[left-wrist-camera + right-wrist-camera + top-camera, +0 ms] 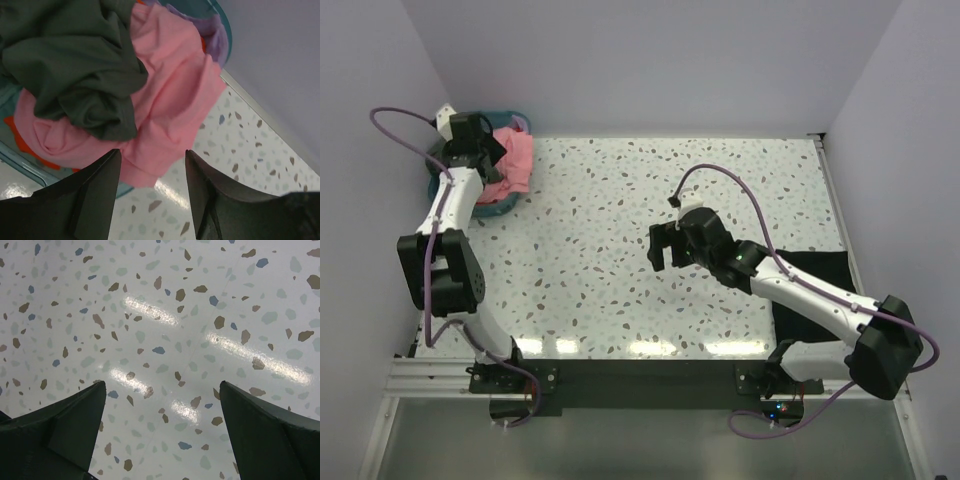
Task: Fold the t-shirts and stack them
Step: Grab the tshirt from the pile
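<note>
A salmon-pink t-shirt [512,160] spills over the rim of the teal basket [492,208] at the far left corner. In the left wrist view the pink t-shirt [170,95] lies crumpled under a dark olive-grey t-shirt [75,65]. My left gripper [152,165] is open and empty, just above the pink cloth's edge; it also shows in the top view [490,150]. A black t-shirt [815,285] lies flat at the near right, partly under my right arm. My right gripper [663,248] is open and empty above the bare table [160,340].
The teal basket's rim [222,30] shows in the left wrist view with lilac cloth [212,37] and orange cloth [20,137] inside. White walls close in the table at the back and both sides. The speckled tabletop [620,220] spreads between the arms.
</note>
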